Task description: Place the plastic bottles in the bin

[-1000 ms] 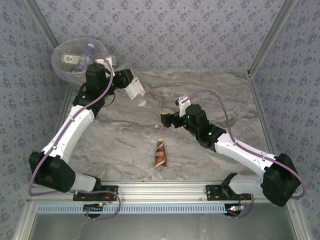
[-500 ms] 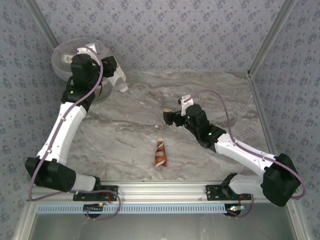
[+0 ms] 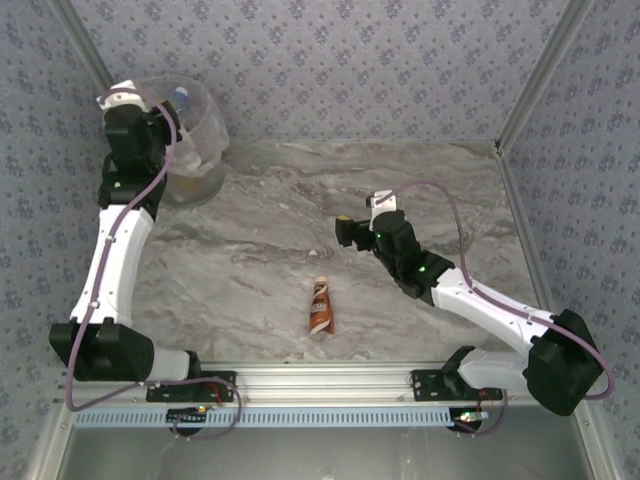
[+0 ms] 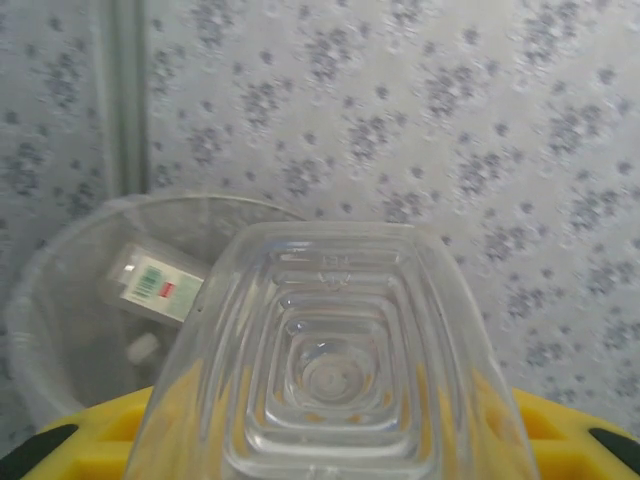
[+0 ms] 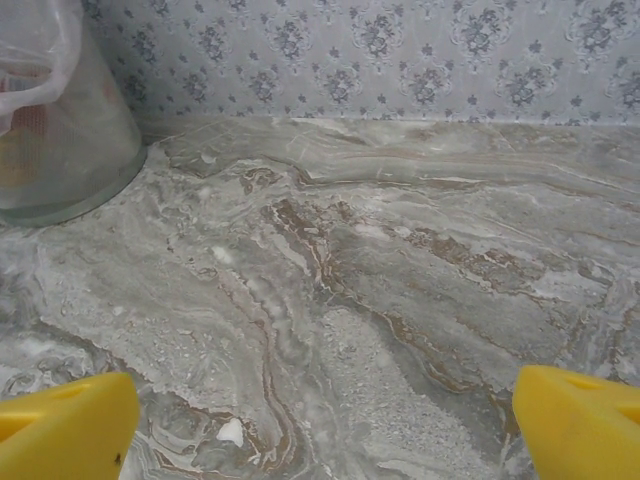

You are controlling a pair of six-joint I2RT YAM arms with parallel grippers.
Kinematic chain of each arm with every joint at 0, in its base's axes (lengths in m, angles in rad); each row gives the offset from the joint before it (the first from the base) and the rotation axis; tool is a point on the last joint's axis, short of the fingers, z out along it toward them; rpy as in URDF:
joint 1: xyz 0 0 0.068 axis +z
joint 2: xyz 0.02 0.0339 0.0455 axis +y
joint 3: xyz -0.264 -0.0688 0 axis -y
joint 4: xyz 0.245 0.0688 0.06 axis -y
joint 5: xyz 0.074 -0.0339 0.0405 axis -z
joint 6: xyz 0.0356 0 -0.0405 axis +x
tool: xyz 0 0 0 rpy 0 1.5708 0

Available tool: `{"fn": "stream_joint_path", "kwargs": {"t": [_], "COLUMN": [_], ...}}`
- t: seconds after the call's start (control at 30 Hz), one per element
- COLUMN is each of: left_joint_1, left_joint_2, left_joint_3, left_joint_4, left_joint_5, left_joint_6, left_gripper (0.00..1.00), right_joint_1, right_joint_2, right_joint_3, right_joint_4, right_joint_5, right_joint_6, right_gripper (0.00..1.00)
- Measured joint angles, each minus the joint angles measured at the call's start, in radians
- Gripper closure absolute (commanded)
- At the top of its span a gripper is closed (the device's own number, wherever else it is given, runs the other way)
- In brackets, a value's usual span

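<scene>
Presently, one labelled bottle is seen inside the bin at the desk's far-left corner. A clear bottle is pinched by the left gripper above it, unreleased. One brown-white bottle lies uncollected near the near edge; right gripper spread, empty.

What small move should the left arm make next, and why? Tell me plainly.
Probably move the left tool a little farther left and forward, over the bin's mouth, before letting the clear bottle fall. The tool grips that bottle base-forward, raised above the bin, whose open mouth lies just beyond and below it, with a labelled bottle already inside.
</scene>
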Motion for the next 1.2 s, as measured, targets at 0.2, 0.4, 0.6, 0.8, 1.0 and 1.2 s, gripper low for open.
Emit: {"fn": "stream_joint_path", "kwargs": {"t": [0.2, 0.4, 0.6, 0.8, 1.0, 1.2], "left_joint_1": [0.072, 0.115, 0.193, 0.205, 0.205, 0.205], "left_joint_2": [0.025, 0.105, 0.204, 0.271, 0.36, 0.474], "left_joint_3": [0.067, 0.153, 0.21, 0.28, 0.362, 0.472], "left_joint_4": [0.011, 0.044, 0.076, 0.066, 0.012, -0.08], "left_joint_5": [0.032, 0.064, 0.123, 0.162, 0.192, 0.229], "left_joint_6": [0.024, 0.129, 0.233, 0.32, 0.345, 0.324], "left_gripper": [1.0, 1.0, 1.0, 0.99, 0.98, 0.98], "right_joint_1": [-0.014, -0.025, -0.033, -0.036, -0.036, -0.036], "right_joint_2": [0.0, 0.0, 0.0, 0.0, 0.0, 0.0], "right_joint_3": [0.0, 0.0, 0.0, 0.0, -0.001, -0.001], "right_joint_4": [-0.022, -0.026, -0.037, -0.055, -0.061, -0.079], "right_joint_5": [0.023, 0.026, 0.03, 0.033, 0.033, 0.04], "right_joint_6": [0.031, 0.051, 0.075, 0.098, 0.114, 0.121], "right_gripper": [0.02, 0.02, 0.03, 0.03, 0.03, 0.03]}}
